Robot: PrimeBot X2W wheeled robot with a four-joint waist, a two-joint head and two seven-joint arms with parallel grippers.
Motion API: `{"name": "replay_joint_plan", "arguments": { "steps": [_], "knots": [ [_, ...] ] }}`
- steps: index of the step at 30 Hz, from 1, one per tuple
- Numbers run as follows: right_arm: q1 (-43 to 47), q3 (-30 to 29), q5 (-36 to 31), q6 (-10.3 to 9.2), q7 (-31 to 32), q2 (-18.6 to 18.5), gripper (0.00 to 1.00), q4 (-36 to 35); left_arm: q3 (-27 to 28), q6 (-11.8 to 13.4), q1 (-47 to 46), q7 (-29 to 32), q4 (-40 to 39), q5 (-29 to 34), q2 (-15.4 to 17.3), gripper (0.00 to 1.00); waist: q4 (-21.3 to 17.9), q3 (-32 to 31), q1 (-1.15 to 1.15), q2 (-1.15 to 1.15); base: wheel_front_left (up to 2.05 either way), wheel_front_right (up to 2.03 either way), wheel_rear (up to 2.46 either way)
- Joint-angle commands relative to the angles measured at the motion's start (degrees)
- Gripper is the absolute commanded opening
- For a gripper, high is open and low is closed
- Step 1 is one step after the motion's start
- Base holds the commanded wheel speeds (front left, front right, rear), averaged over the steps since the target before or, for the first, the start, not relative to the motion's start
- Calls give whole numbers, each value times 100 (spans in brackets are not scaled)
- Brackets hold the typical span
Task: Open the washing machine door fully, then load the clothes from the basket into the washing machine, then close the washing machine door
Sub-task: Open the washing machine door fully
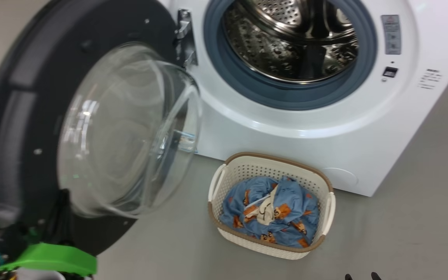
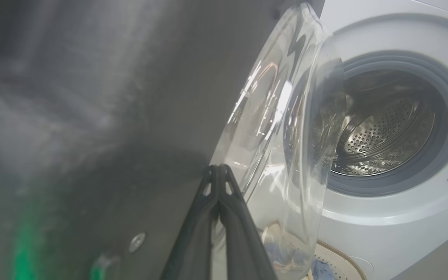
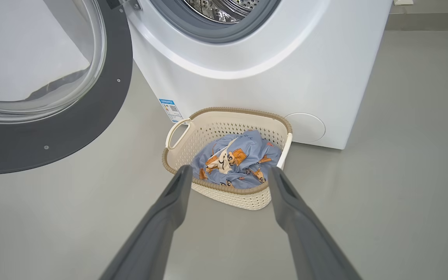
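**Front-loader with door open, basket before it.** The washing machine door (image 1: 14, 116) stands wide on its metal hinge (image 1: 185, 39) at the left of the washing machine (image 1: 325, 147). Its black rim runs off the head view's left edge, and its glass bowl bulges toward the camera. The drum (image 1: 286, 46) mouth, ringed by the blue-grey gasket (image 1: 286, 95), lies open to the front. The basket (image 1: 270, 156) sits on the grey floor (image 1: 403, 233) just before the machine's lower front, to the right of the door's lower edge and apart from it. The clothes (image 1: 286, 210) lie heaped inside it, below the brown rim. Open floor stretches to the basket's right and toward the camera.

*Left wrist view:* the left tool (image 2: 219, 169), fingers pressed together and holding nothing, lies close along the door's dark inner face beside the bowl. Contact cannot be told. The drum and a corner of the basket appear through the glass.

*Right wrist view:* the right tool (image 3: 228, 172), fingers spread wide and empty, hangs above the floor on the basket's near side, apart from it. A blue label sticker (image 3: 170, 110) shows on the machine's lower corner behind the basket's left handle, and a round panel (image 3: 305, 127) to the basket's right.
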Motion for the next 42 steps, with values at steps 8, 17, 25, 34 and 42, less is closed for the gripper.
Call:
{"name": "replay_joint_plan", "arguments": {
  "steps": [8, 17, 25, 34, 42],
  "knots": [
    [-94, 199, 54, 16, -70, -75, 100, -56, 777, 181, -532, -240, 581, -157, 498, 0, -466, -141, 0, 0, 0, 0, 0],
    [-169, 208, 83, 16, -70, -75, 100, -2, 1366, 125, -1109, -414, 1621, -280, 863, 0, -819, -140, 0, 0, 0, 0, 0],
    [-221, 199, 191, 16, -70, -75, 100, 31, 1743, 29, -1567, -452, 2382, -209, 1156, 0, -1100, -108, 0, 0, 0, 0, 0],
    [-316, 164, 229, 16, -70, -75, 100, 46, 2255, -120, -1750, -455, 2504, -97, 1095, 0, -1297, -69, 0, 0, 0, 0, 0],
    [-387, 98, 222, 16, -70, -75, 100, 57, 2756, -205, -1360, -456, 943, 237, 460, 0, -1328, -49, 0, 0, 0, 0, 0]
  ]
}}
